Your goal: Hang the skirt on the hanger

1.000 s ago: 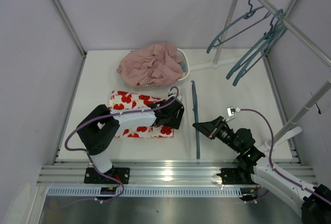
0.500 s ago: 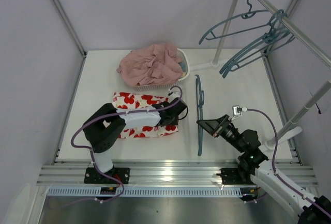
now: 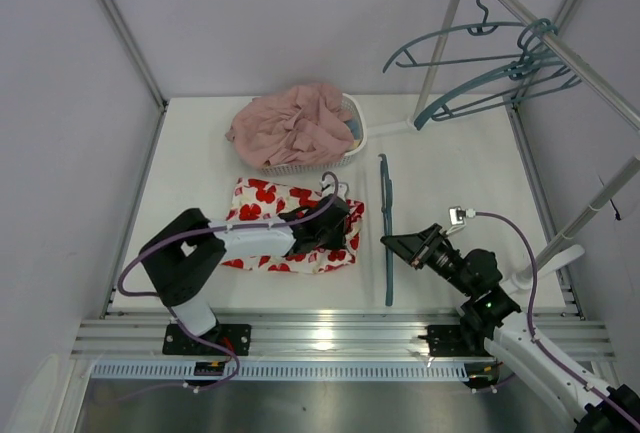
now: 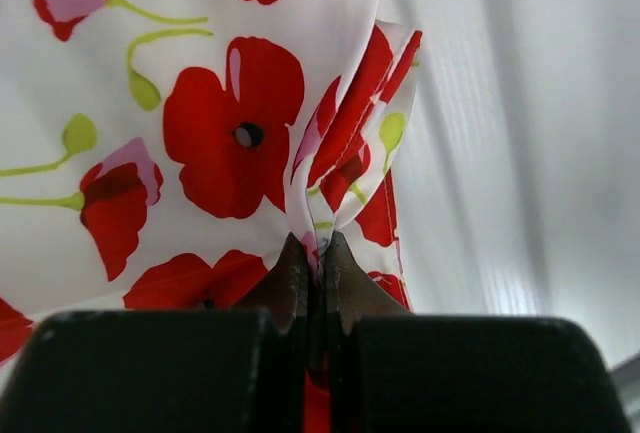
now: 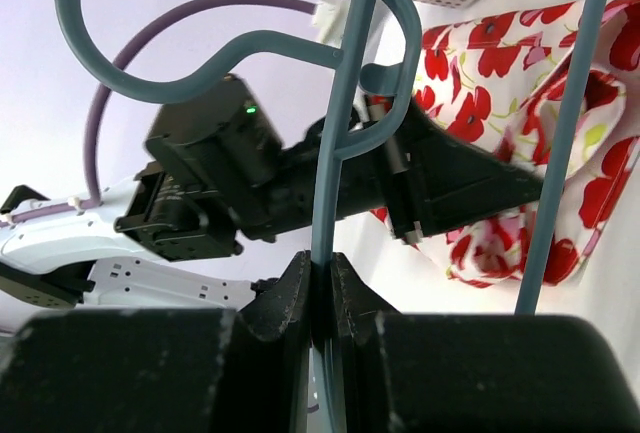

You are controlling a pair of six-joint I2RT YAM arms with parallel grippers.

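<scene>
Early going. Both grasps made: skirt (image 3: 262,196) edge pinched in fully closed left gripper (image 4: 318,253); hanger (image 3: 386,215) clamped in closed right gripper (image 5: 320,278), near skirt's 3 o'clock, apart. Left to do: fitting skirt onto hanger.

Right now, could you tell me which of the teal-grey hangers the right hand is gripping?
The hanger down by the table, beside the skirt; the right hand is shut on its wire. The other hangers hang from the rail.
</scene>
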